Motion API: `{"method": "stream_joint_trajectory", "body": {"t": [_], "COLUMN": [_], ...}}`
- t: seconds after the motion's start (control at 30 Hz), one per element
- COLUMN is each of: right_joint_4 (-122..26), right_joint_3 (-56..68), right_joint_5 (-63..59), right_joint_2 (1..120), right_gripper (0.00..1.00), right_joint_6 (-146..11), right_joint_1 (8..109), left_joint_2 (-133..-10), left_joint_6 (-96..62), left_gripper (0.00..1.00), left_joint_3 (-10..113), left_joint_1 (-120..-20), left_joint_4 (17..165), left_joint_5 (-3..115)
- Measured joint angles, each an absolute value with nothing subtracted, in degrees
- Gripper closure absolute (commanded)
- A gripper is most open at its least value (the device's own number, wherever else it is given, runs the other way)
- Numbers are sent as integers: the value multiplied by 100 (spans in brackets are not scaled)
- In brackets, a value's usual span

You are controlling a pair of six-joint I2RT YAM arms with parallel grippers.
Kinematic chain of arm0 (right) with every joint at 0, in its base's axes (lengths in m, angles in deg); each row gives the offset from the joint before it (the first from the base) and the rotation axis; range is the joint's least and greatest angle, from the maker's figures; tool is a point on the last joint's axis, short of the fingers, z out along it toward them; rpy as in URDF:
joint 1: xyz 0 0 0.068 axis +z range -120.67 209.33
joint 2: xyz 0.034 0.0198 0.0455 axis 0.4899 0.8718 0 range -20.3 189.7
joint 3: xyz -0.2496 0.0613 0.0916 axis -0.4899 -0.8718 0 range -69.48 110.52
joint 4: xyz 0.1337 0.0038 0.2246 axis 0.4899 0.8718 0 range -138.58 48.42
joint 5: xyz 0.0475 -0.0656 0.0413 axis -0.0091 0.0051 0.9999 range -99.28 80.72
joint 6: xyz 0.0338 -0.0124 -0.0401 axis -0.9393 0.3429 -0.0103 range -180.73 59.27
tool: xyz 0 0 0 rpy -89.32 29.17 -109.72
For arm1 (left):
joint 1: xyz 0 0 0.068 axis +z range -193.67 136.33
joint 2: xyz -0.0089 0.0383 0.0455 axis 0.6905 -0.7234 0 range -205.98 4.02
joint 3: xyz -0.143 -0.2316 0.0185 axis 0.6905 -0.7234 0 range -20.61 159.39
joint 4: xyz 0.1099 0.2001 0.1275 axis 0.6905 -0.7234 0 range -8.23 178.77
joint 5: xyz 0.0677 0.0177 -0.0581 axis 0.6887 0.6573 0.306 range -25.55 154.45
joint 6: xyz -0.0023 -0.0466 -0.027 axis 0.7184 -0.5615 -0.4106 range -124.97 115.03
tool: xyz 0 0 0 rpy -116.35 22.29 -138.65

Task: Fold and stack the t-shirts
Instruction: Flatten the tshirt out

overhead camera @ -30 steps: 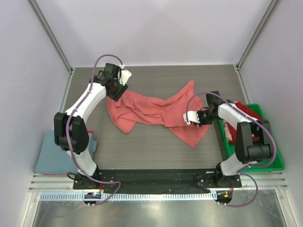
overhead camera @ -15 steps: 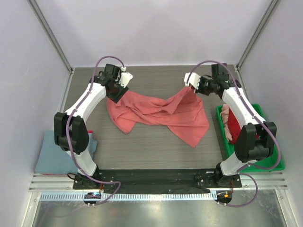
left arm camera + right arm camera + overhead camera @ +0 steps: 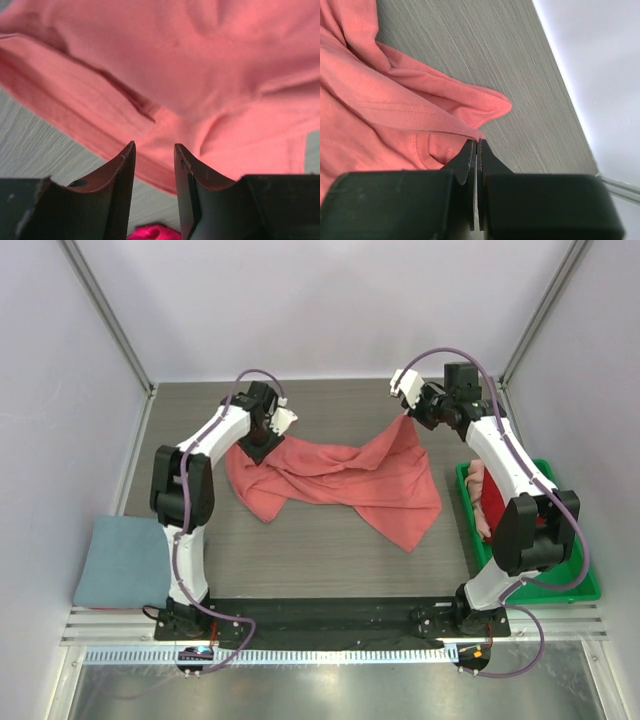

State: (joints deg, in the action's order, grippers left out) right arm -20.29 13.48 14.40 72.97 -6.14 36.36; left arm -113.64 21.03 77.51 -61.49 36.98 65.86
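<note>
Two hands, one garment in work.

1. Coral t-shirt (image 3: 340, 475): unfolded, lying crumpled and twisted across the middle of the desk (image 3: 330, 560). Its far-right corner is raised off the surface. The rest lies in bunched ridges.

2. Right hand (image 3: 405, 408): at the far right, fingers pressed fully together on the hem at the raised corner. The wrist view shows only a thin lip of cloth caught at the very tips.

3. Left hand (image 3: 283, 421): at the far-left edge of the shirt, fingers parted by a narrow gap and holding nothing. Its wrist view shows cloth below the fingers and none between them.

4. Green bin (image 3: 560, 592): right of the desk, holding red and pink garments (image 3: 484, 510).

5. Blue garment (image 3: 120, 562): folded flat at the near left, well apart from the shirt. It is probably the start of the stack.

Status, as judged: spreading stage, no fold made.

Hazards, as judged:
- The right hand's hold is shallow, so a hard pull against the weight of the shirt could slip the hem free.
- The left hand's gap is narrow, so closing on the ridged cloth may take two layers or miss the edge, leaving the twist in.
- Pulling from one corner only would drag the whole shirt to the right, not flatten it.
</note>
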Motion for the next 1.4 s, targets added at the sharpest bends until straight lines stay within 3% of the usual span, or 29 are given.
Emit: {"method": "stream_joint_trajectory", "body": {"t": [0.53,1.0,1.17,1.4], "right_joint_4": [-2077,-2081,-2105,-2118], "right_joint_3": [1348,1345,1343,1302], "right_joint_5": [1307,1222,1163,1110], "right_joint_2": [7297,7297,7297,7297], "right_gripper": [99,99,99,99], "right_joint_6": [-842,-864,-916,-1047], "right_joint_1": [3697,3728,3728,3743], "left_joint_2": [-11928,-12180,-12092,-11786], "left_joint_6": [2101,2217,2875,4335], "left_gripper": [65,62,57,60], "left_joint_3": [8094,8245,8186,8405], "left_joint_1": [-6149,-6149,-6149,-6151], "left_joint_4": [3796,3759,3689,2675], "left_joint_5": [7069,7167,7226,7089]}}
